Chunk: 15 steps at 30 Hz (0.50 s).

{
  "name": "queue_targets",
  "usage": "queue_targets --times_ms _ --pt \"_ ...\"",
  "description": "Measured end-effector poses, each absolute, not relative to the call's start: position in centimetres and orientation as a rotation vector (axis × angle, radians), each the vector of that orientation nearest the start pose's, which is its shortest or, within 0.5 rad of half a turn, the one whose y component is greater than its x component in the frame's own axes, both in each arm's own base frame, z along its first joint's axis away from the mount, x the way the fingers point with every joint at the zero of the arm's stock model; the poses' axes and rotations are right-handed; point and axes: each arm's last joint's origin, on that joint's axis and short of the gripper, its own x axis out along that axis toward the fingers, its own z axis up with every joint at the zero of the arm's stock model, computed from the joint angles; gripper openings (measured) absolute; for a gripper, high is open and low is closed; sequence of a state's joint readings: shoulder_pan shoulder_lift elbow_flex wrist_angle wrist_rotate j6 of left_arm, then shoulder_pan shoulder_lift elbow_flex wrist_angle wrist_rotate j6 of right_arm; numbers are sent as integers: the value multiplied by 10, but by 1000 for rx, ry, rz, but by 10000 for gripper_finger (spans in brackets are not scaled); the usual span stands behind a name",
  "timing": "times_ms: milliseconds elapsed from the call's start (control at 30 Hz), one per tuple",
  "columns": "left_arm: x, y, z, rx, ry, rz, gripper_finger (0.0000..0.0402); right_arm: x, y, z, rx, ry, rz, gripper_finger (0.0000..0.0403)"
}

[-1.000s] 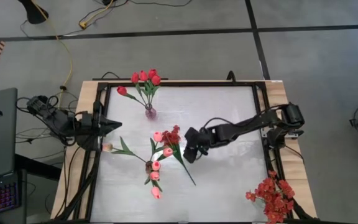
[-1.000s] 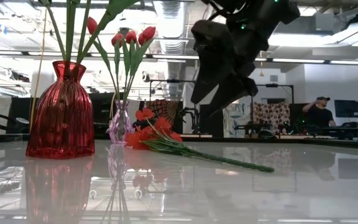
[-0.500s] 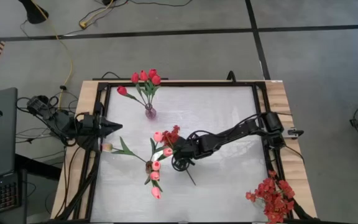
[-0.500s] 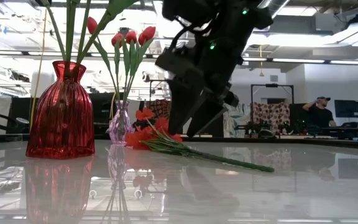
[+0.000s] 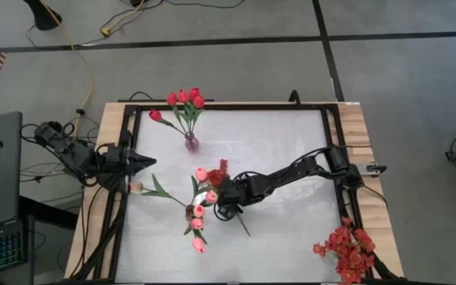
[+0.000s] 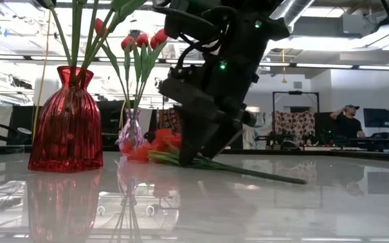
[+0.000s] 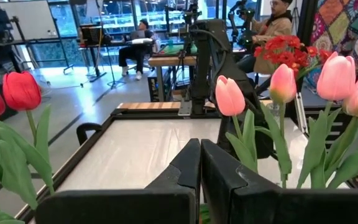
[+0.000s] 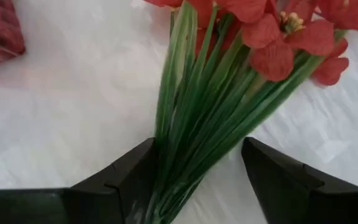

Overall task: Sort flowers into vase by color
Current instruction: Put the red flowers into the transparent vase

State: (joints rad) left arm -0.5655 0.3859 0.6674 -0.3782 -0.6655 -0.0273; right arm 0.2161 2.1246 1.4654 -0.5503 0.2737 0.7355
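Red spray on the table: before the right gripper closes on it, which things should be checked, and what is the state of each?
1. Right gripper open: ok.
2. Leafy stems of the red spray between the fingers: ok.
3. Fingers down at the table: ok in the low view.
4. Pink tulips clear of the fingers: cannot tell; they lie close beside the gripper.
5. Left gripper shut, waiting at the table's left edge: ok.
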Motion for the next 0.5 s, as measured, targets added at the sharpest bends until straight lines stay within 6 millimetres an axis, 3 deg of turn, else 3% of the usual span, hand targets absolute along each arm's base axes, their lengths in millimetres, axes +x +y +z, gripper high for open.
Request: queue_targets --times_ms 133,333,500 --pt "81 -30 320 29 79 101 0 409 82 143 345 1108 -480 203" --pt "80 -30 318 27 96 102 0 400 80 164 329 1112 -483 37" --pt "80 -30 317 28 106 105 0 393 75 198 287 998 -514 33"
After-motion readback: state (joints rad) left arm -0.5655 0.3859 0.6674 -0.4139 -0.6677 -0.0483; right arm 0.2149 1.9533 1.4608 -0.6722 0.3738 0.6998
